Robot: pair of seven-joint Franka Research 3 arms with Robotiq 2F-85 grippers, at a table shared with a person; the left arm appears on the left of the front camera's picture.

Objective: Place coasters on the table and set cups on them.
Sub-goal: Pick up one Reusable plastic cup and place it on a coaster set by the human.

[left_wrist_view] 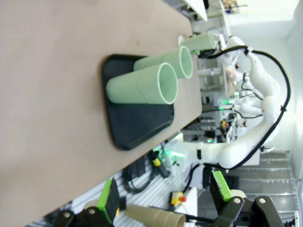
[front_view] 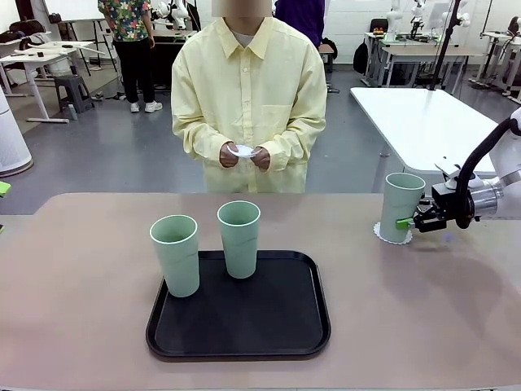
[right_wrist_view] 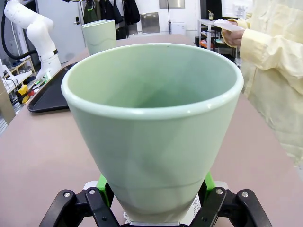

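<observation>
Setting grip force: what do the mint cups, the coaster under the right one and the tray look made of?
Mint cup, others alike: likely hard plastic, satin; rounded rim with soft highlights, uniform colour. Coaster: paper or thin plastic doily, matte white; scalloped lacy edge, lies flat; cannot tell which. Tray: probably plastic, matte black with a faint sheen along its raised rim.

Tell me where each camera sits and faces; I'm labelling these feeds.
Front view: fixed between the arms, robot's side, facing across the table at the person; right arm reaches in from picture right, right pincer at the right-hand cup.
Left wrist view: on the left wrist, rolled sideways, looking along the table past the open left pincer at the tray.
Right wrist view: on the right wrist, facing that cup held between its pads, the person's hand beyond.
Shared: the tray appears in all three.
</observation>
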